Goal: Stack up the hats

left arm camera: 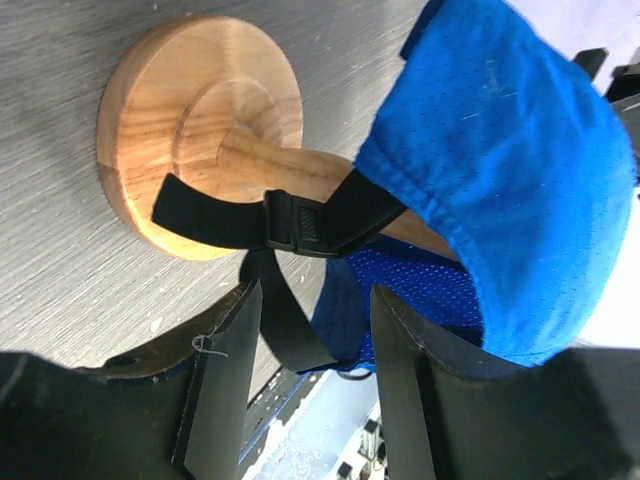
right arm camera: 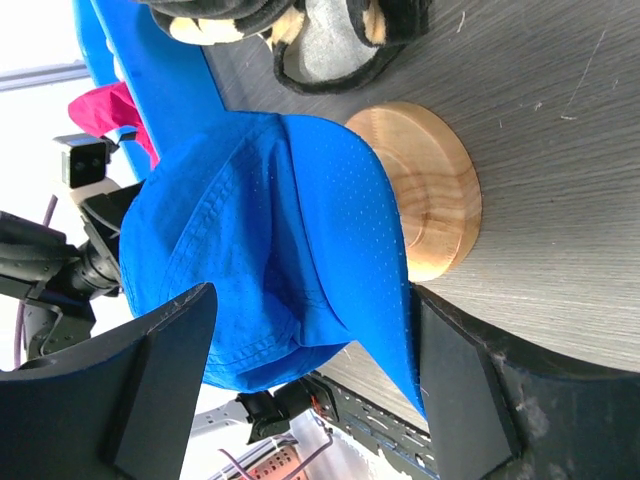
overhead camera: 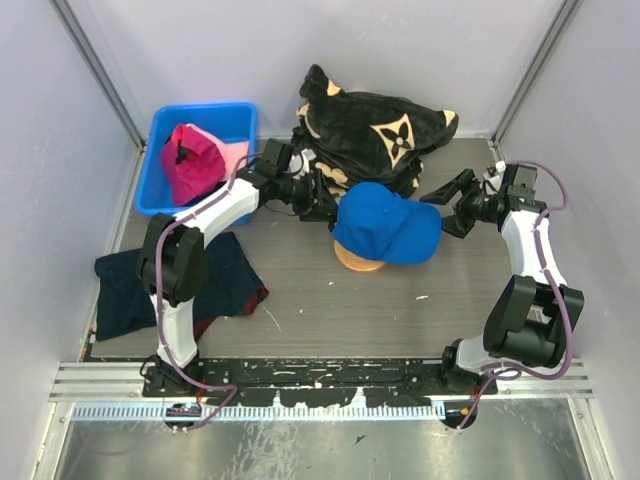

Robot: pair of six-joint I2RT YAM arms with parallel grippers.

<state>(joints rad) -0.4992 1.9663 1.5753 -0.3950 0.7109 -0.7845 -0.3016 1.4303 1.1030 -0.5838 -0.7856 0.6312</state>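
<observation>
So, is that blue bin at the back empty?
No, the bin holds a magenta cap and a pink one beside it.

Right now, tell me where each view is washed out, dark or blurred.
Top external: even, soft light, all sharp, though the black plush bundle swallows detail. Left wrist: royal blue cap and wooden stand crisp; right edge blown out pale. Right wrist: left edge washed out white; near fingers dark, slightly soft.
</observation>
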